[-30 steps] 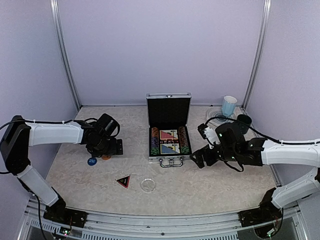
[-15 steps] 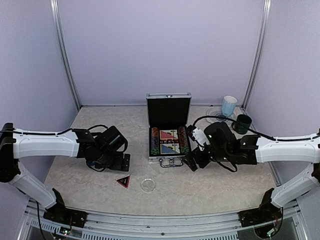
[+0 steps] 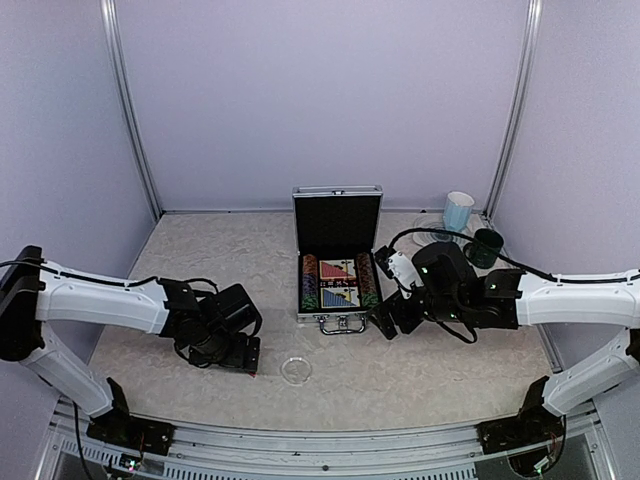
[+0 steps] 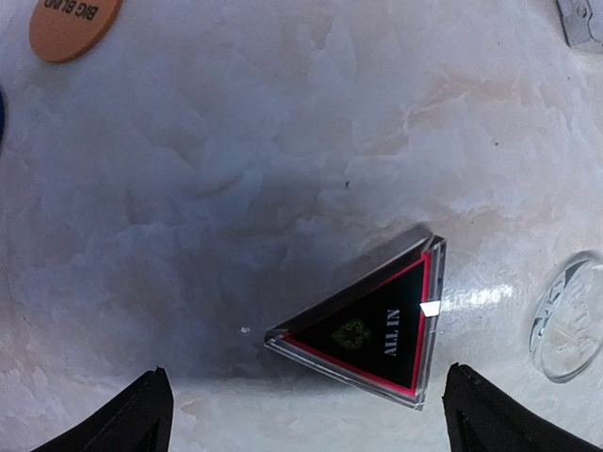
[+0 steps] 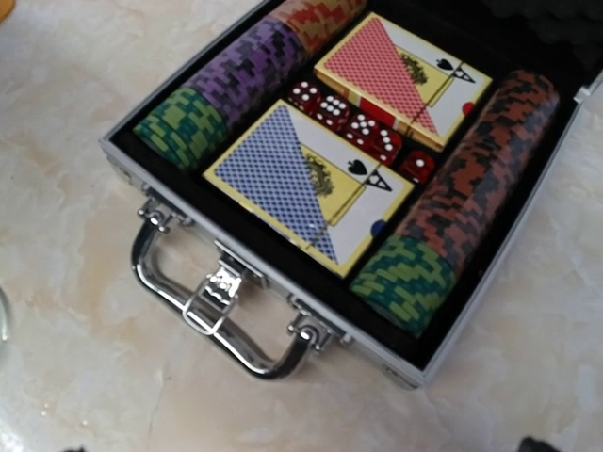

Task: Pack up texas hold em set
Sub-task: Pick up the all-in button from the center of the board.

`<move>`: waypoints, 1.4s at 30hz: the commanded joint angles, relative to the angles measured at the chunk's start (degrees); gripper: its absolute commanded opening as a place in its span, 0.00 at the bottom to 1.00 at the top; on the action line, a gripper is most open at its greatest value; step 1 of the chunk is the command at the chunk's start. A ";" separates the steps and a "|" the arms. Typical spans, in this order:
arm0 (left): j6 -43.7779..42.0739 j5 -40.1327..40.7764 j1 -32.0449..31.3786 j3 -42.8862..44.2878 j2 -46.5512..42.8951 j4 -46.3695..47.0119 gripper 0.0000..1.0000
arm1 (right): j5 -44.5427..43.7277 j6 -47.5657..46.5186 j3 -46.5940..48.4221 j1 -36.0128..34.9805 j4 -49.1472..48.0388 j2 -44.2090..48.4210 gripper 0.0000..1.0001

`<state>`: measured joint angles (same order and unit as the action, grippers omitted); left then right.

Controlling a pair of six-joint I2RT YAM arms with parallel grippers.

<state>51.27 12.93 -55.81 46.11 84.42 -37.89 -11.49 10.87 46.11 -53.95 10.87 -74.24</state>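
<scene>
A: Looking into the briefcase [image 3: 337,222] at the middle of the counter [image 3: 420,380], what does it hold?

B: Its black-lined lid stands upright. Inside lie a purple chip row [image 5: 236,85] ending in green and a dark chip row [image 5: 476,169], also ending in green. Between them sit the red deck [image 5: 396,71] and the blue deck [image 5: 292,179], with red dice [image 5: 353,118] between the decks.

A: And the loose pieces?

B: The black triangle [image 4: 372,330] lies flat on the counter at about 8 o'clock from the briefcase. The clear disc [image 3: 295,371] is at 7 o'clock. An orange disc [image 4: 73,24] sits at 11 o'clock from the triangle, well apart.

A: The pincers?

B: The left pincer [image 4: 306,419] hovers over the triangle, fingers wide apart, holding nothing. The right pincer [image 3: 385,322] is equally wide and empty at 4 o'clock, by the briefcase's front corner.

A: What differs from a second ago?

B: The left arm has swung down from the discs at 9 o'clock and now hides the triangle from the top camera. The right arm has drawn closer to the briefcase
</scene>
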 commanded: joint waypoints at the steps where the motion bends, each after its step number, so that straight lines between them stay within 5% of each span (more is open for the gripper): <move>1: 0.46 -1.25 -1.14 0.58 2.27 1.71 0.99 | -1.68 -0.57 0.28 -0.27 0.98 1.02 0.99; 12: -2.53 -0.90 -1.14 2.50 7.64 4.80 0.95 | -1.41 -0.62 -0.10 -0.27 0.81 1.21 0.99; 34: -2.31 -1.09 -2.37 2.67 10.57 6.05 0.60 | -0.39 -1.17 0.30 -0.27 0.04 0.47 0.99; 42: -2.78 1.43 -2.43 4.26 9.18 3.81 0.58 | -0.16 -0.94 0.16 -0.27 0.11 0.67 0.99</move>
<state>49.04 13.30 -57.69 48.95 93.21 -33.30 -11.86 10.07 46.11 -53.95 10.96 -74.02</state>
